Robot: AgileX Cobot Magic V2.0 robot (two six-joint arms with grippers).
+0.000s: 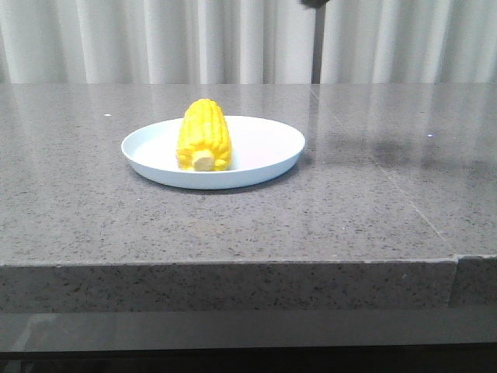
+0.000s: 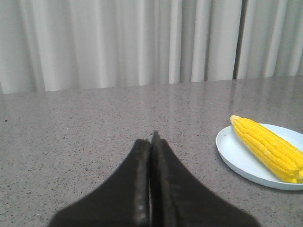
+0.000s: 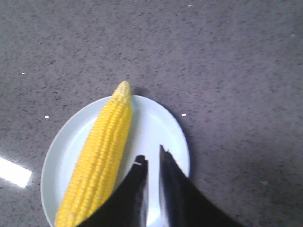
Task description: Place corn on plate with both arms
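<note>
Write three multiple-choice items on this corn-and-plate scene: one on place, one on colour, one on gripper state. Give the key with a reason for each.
1. Where is the corn?
A. on the bare table
B. lying on the plate
C. held in a gripper

2. What colour is the plate?
A. pale blue-white
B. dark green
C. red

3. How do the left gripper jaws stand?
A. wide open
B. clamped on the corn
C. shut on nothing

Key:
1 B: the front view shows the cob resting inside the plate's rim, its cream stub end toward the camera.
2 A: all three views show a pale blue-white plate on the grey speckled table.
3 C: the left wrist view shows the jaws pressed together over bare table, apart from the plate; the right gripper, above the plate, has only a narrow gap and holds nothing.
</note>
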